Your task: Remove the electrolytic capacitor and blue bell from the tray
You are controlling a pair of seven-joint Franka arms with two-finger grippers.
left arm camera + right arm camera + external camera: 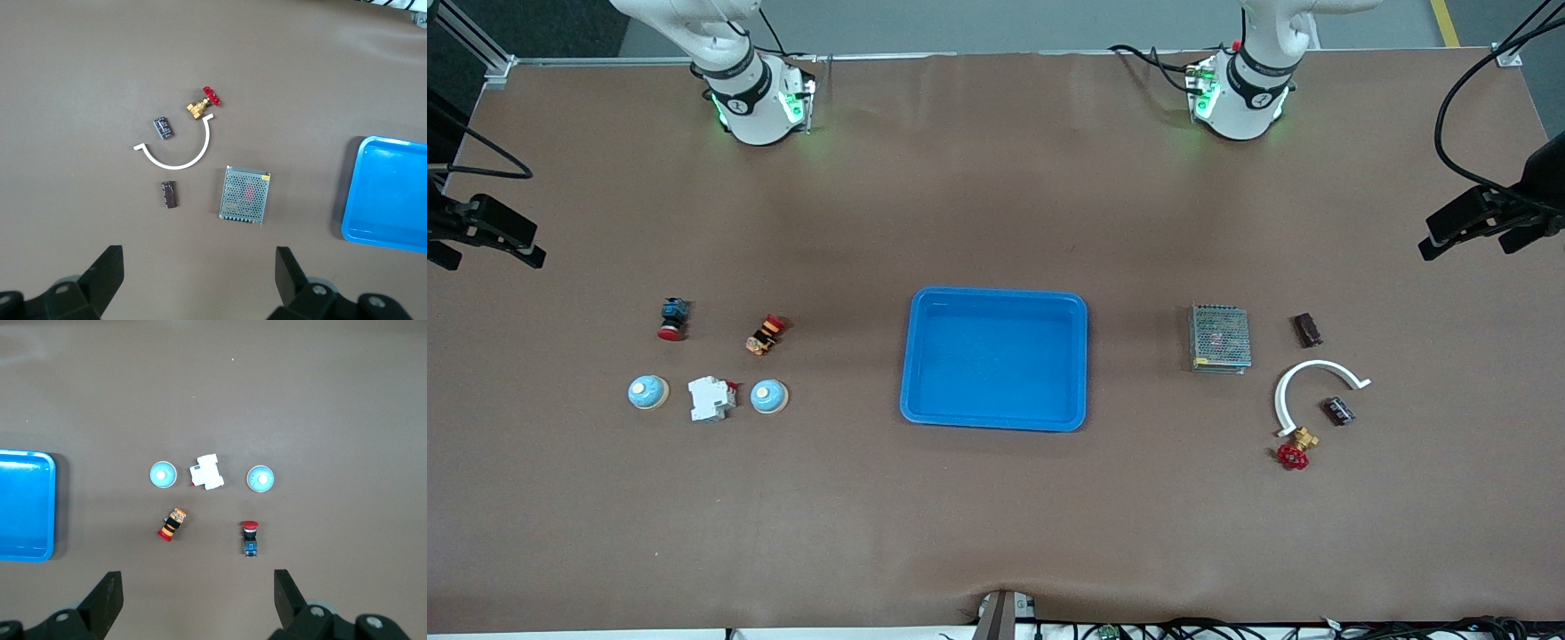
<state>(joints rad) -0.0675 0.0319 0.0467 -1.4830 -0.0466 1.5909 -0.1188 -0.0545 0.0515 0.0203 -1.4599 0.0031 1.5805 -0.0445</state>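
Observation:
Two pale blue bells [647, 392] [768, 396] sit toward the right arm's end of the table. They also show in the right wrist view [260, 479] [163, 475]. Two small dark capacitors [1307, 330] [1338, 410] lie toward the left arm's end and show in the left wrist view [169, 195] [163, 128]. An empty blue tray [996, 293] sits mid-table. My left gripper [198, 280] is open and high over bare table near the capacitors. My right gripper [198, 600] is open and high over bare table near the bells. Both grippers show in the front view.
By the capacitors lie a metal mesh box [1219, 338], a white curved piece [1303, 378] and a brass valve with a red handle [1296, 449]. By the bells are a white breaker [711, 398] and two red-capped push buttons [673, 318] [765, 335].

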